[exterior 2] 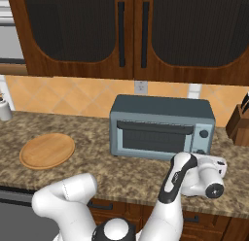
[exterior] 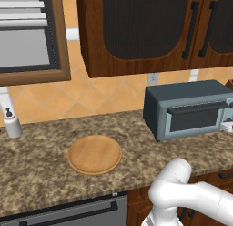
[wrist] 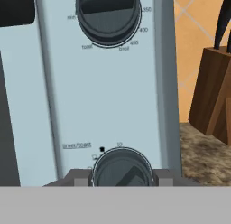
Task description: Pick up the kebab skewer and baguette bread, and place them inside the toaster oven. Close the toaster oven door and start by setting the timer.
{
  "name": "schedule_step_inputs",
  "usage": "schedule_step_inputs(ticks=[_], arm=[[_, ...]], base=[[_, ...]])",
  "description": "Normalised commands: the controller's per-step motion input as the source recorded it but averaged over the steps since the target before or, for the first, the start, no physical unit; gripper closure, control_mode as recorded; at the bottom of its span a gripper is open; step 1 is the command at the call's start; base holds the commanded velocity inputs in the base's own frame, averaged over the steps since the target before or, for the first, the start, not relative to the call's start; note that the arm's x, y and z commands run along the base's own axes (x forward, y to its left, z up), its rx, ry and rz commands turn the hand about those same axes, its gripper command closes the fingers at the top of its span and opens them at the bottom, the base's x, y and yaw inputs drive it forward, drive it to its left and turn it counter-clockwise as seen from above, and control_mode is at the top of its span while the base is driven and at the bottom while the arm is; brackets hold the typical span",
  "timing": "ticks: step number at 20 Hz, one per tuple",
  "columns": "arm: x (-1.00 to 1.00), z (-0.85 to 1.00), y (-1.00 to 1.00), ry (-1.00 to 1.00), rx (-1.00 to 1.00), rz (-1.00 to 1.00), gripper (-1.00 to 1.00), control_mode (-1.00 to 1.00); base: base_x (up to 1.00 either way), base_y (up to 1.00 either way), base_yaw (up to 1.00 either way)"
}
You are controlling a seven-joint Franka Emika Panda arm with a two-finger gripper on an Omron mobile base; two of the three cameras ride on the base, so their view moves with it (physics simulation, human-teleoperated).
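Item: toaster oven (exterior 2: 160,128), blue-grey, standing on the tabletop (exterior 2: 97,172) directly ahead of the claw (wrist: 122,177). Door (exterior 2: 153,137) shut, dark glass upright, handle bar along its top edge.

Item: knob panel, right end of the oven, square in front of the claw. Upper dial (wrist: 108,13) above the claw, marked with temperatures, toast and broil. Lower dial (wrist: 122,166), the timer, sits between the two fingertips (wrist: 81,178), which flank it on either side.

Item: claw. Jaws narrowed about the timer dial; appears clenched on it, though actual contact is hard to confirm.

Item: round wooden plate (exterior 2: 47,150), bare, well off to the claw's left.

Item: knife block (wrist: 212,94), just right of the claw, beside the oven.

Item: skewer and bread. Judged to be inside the closed oven.

Step in hand: final one, setting the timer. Next move calls for a steady wrist roll to turn the dial, keeping the grip centred.
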Motion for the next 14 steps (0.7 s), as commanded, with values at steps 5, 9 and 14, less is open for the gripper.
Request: schedule_step_inputs(ticks=[5,9,14], arm=[[-0.02,0.00,0.00,0.00,0.14,-0.01,1.00,-1.00],[0.00,0.00,0.00,0.00,0.14,0.00,1.00,-1.00],[0.00,0.00,0.00,0.00,0.14,0.00,1.00,-1.00]], base=[[0.00,0.00,0.00],[0.00,0.00,0.00],[0.00,0.00,0.00]])
